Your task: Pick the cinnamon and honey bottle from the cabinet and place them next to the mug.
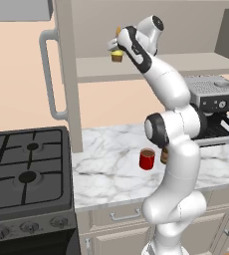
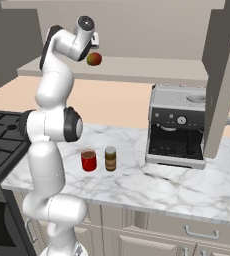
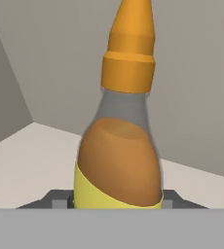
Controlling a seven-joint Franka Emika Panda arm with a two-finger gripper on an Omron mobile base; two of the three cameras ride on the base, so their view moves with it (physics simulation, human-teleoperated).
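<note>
The honey bottle [image 3: 119,160], amber with an orange cap and yellow label, stands on the cabinet [image 1: 196,67] shelf. My gripper [image 3: 116,203] reaches in at shelf height, and its dark fingertips [image 3: 60,202] press on both sides of the bottle's label. From the base the bottle [image 1: 117,55] [image 2: 94,59] shows at the hand [image 1: 117,46], toward the back of the shelf. The cinnamon [image 2: 110,159] stands upright on the marble counter right beside the red mug [image 2: 88,160] [image 1: 147,159]. In the left base view the arm half hides the cinnamon [image 1: 164,155].
The cabinet door [image 1: 66,74] with its grey bar handle [image 1: 48,74] hangs open left of the shelf. An espresso machine [image 2: 179,127] stands on the counter to the right. A black gas stove [image 1: 27,172] lies to the left.
</note>
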